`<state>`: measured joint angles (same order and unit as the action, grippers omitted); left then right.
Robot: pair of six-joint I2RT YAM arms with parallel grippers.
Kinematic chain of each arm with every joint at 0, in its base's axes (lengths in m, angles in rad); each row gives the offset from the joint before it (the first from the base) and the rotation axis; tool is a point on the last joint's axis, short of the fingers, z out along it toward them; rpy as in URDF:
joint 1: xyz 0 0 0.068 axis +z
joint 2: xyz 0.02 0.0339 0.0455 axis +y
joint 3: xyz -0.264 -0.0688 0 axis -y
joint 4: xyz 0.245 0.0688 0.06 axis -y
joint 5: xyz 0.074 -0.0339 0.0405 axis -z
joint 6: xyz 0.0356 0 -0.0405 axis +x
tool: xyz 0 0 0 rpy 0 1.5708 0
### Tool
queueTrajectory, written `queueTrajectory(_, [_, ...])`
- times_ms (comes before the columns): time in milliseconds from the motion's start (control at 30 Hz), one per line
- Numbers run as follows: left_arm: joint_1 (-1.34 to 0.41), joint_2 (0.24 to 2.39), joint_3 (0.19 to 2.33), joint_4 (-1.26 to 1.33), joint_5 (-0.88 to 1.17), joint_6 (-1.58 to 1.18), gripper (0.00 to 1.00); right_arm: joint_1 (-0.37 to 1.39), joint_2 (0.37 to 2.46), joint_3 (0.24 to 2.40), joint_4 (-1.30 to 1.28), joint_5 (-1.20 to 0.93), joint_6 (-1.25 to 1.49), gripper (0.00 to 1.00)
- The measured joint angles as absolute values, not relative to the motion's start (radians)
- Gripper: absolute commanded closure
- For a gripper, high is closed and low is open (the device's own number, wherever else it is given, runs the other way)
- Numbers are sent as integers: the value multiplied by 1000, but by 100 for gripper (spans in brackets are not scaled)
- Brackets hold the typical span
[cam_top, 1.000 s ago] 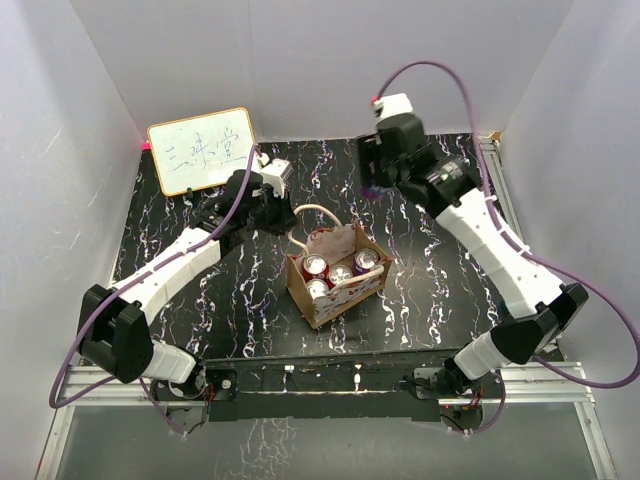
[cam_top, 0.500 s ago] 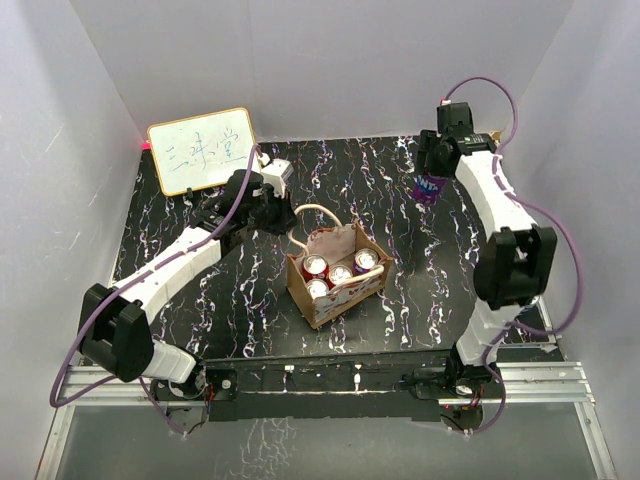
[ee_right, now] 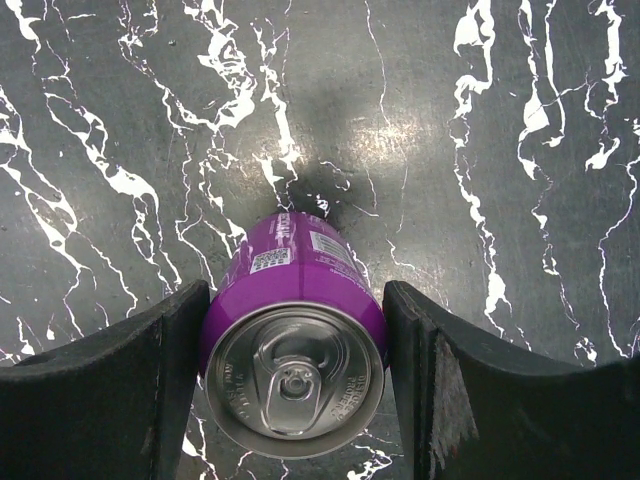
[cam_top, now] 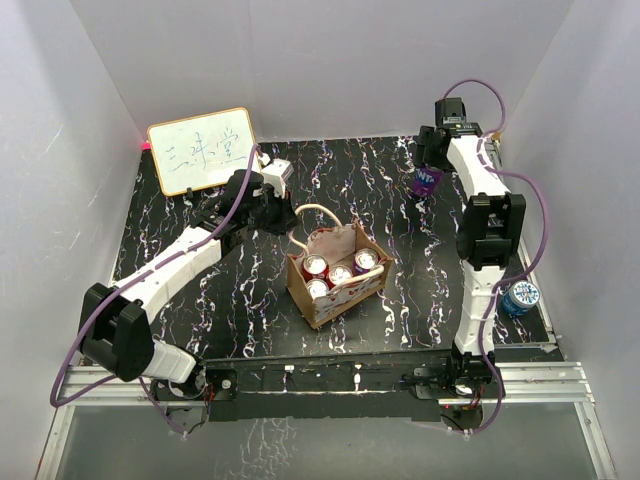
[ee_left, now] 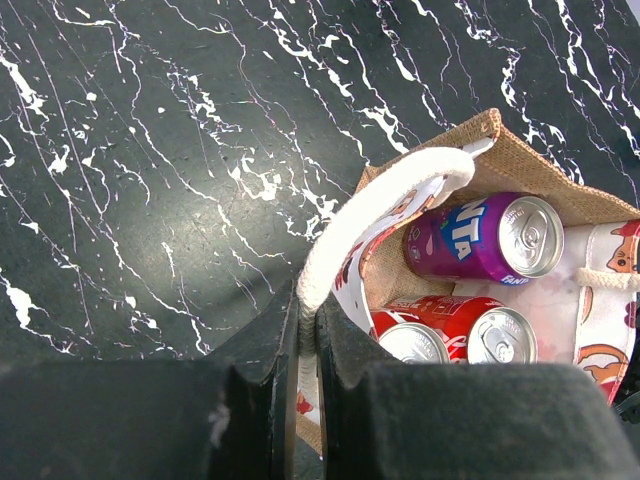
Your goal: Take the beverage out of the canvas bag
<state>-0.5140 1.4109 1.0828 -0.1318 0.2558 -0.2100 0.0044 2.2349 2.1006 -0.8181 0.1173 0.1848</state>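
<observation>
One can in hand: my right gripper (ee_right: 296, 330) has a purple soda can (ee_right: 295, 345) between its fingers. They stand partly open, one finger on each side of the can's body, and the can top with its tab faces the wrist camera.
Place of this can: over the far right part of the black marbled table (cam_top: 250, 300), well apart from the canvas bag (cam_top: 345, 298). It looks tilted, and I cannot tell if its bottom touches the table.
Left gripper (ee_left: 308, 335): closed fully on the white loop handle (ee_left: 385, 200) of the bag, I think to steady the bag.
Bag: it stands near the middle of the table, open at the top. Inside I see a purple Fanta can (ee_left: 485, 238) and red cola cans (ee_left: 440, 335).
Blue can (cam_top: 520, 297): it stands on the table at the near right edge.
Step in hand: I judge this is the setting down of a removed beverage, not the picking.
Next move: I need to bring the can upright and down until it rests. Then I open the fingers wider and lift straight up, so that I do not knock it over. More cans wait in the bag.
</observation>
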Motion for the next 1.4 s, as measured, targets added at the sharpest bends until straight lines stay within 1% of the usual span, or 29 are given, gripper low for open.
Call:
queueTrajectory(200, [-514,1411,1083,-131,259,-210,100,6,2268,2140,-834,123,179,91])
queueTrajectory(400, [-514,1412,1083,-130,263,-210,100,6,2308,2149,-833,128,167,85])
queueTrajectory(467, [-514,1413,1083,-129,265,-210,100,7,2309,2152,-830,130,162,81])
queueTrajectory(533, [-514,1414,1083,-128,266,-210,100,7,2311,2152,-831,131,160,68])
queueTrajectory(633, [-514,1414,1083,-128,266,-210,100,7,2312,2155,-831,131,157,38])
queueTrajectory(667, [-514,1414,1083,-128,266,-210,100,6,2312,2155,-833,128,155,32])
queueTrajectory(700, [-514,1414,1083,-128,266,-210,100,6,2312,2155,-834,127,155,28])
queueTrajectory(767, [-514,1414,1083,-128,267,-211,100,6,2312,2155,-835,123,151,24])
queueTrajectory(933, [-514,1415,1083,-128,270,-212,100,7,2308,2158,-834,109,145,18])
queueTrajectory(1100, [-514,1415,1083,-128,271,-213,100,16,2238,2102,-816,101,147,17])
queueTrajectory(1200, [-514,1416,1083,-128,273,-214,100,30,2097,1936,-783,100,158,17])
queueTrajectory(1333, [-514,1419,1083,-128,276,-217,100,66,1843,1621,-689,89,167,17])
queueTrajectory(1400, [-514,1419,1083,-127,280,-218,100,83,1745,1500,-656,74,171,17])
